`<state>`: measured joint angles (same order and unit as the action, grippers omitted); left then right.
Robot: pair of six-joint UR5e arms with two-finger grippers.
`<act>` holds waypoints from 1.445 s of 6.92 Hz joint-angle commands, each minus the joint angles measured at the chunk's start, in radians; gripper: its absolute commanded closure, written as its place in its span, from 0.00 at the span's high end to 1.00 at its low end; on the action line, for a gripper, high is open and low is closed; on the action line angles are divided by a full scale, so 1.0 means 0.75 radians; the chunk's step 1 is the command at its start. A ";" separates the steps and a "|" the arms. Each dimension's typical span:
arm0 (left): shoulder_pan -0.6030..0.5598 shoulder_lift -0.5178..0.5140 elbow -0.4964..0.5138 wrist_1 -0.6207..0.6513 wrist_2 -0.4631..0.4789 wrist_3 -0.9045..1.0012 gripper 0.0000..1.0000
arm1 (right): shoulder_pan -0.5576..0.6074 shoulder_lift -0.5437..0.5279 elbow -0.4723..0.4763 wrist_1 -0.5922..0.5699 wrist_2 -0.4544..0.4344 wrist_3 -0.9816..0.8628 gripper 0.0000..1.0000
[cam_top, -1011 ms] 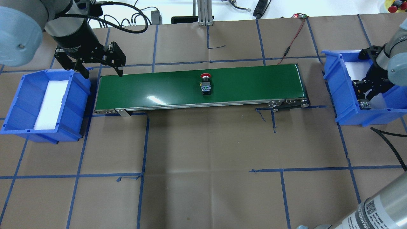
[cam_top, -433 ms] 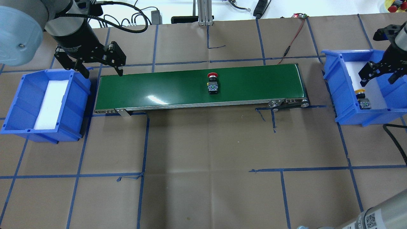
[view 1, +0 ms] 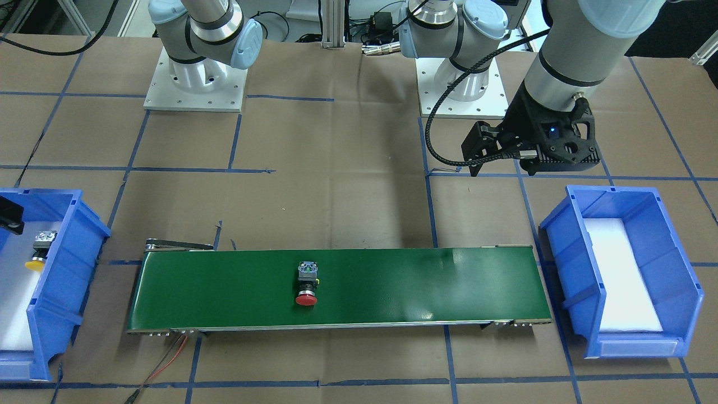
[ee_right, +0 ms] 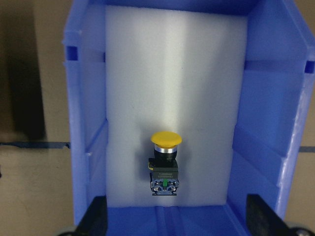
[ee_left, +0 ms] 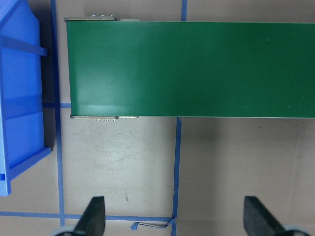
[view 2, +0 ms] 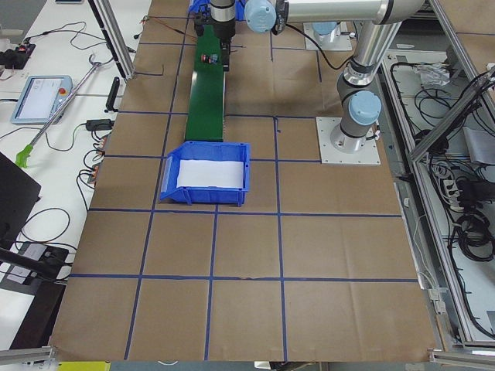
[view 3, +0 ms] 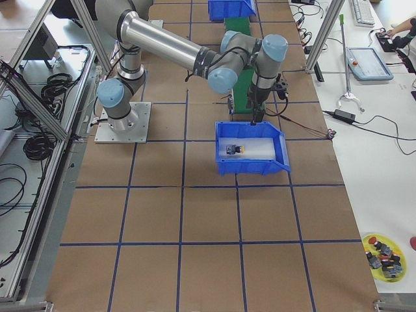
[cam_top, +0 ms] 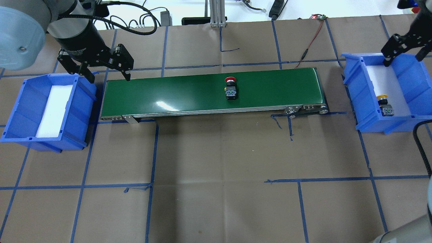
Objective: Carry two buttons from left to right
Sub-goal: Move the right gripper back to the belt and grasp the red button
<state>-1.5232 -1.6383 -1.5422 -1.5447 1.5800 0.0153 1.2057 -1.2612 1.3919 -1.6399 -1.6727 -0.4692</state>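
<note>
We count two buttons on the belt and in the bins. The red button point(cam_top: 231, 87) lies on its side on the single green belt point(cam_top: 175, 92), a little right of the middle, cap toward the far edge. The yellow button point(cam_top: 384, 105) lies in the right bin point(cam_top: 362, 101) on its white pad point(cam_top: 378, 77), near the bin's front end and touching nothing else. There are two blue bins, and the left bin point(cam_top: 18, 114) also holds one white pad. Both grippers are spread wide and hold nothing. The left gripper point(cam_top: 110, 80) hangs by the belt's left end, beside the left bin. The right gripper point(cam_top: 403, 60) hangs above the right bin, well clear of the yellow button.
</note>
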 commanded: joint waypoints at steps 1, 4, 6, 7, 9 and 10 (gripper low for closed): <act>0.000 0.000 0.001 0.000 0.000 0.000 1.00 | 0.271 -0.004 -0.060 0.084 -0.007 0.362 1.00; 0.000 0.000 -0.001 0.000 0.000 0.000 1.00 | 0.521 -0.006 -0.052 0.070 0.019 0.728 1.00; 0.000 0.000 -0.001 0.000 0.000 0.002 1.00 | 0.524 0.012 -0.021 -0.016 0.023 0.732 0.99; 0.000 0.000 -0.001 0.000 0.000 0.002 1.00 | 0.524 0.002 0.056 -0.113 0.090 0.730 0.99; 0.000 0.000 -0.003 0.000 0.000 0.002 1.00 | 0.524 -0.018 0.191 -0.263 0.171 0.728 1.00; 0.000 0.000 -0.003 0.000 0.000 0.002 1.00 | 0.524 0.000 0.198 -0.331 0.171 0.730 1.00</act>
<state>-1.5232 -1.6383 -1.5442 -1.5447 1.5800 0.0168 1.5983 -1.2680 1.5159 -1.8254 -1.5537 0.0775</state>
